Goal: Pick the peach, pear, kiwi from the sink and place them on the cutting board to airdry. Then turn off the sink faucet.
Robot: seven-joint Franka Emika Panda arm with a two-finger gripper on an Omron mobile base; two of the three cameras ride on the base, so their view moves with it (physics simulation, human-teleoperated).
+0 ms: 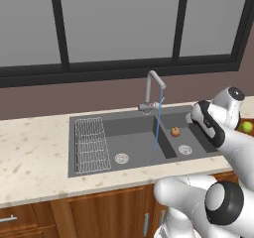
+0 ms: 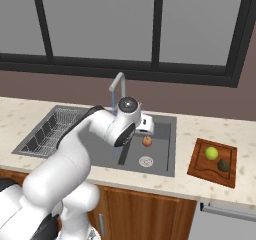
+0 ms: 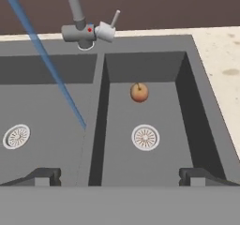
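Observation:
The peach [image 3: 139,92] lies on the floor of the right basin of the sink [image 3: 187,102], just beyond that basin's drain [image 3: 145,137]; it also shows as a small reddish fruit [image 1: 175,131] [image 2: 147,141]. My gripper [image 3: 119,175] hangs open and empty over the near part of that basin, above and short of the peach. The pear [image 2: 211,153] and the kiwi [image 2: 223,165] rest on the cutting board [image 2: 200,170], on the counter right of the sink. The sink faucet [image 1: 155,83] [image 3: 75,8] pours a thin blue stream [image 3: 47,60] into the left basin.
A wire rack [image 1: 92,144] fills the sink's far-left part. The divider wall [image 3: 96,125] separates the two basins. The faucet's short handle [image 3: 114,20] sticks up at its base behind the right basin. A dark-framed window runs along the wall behind the counter.

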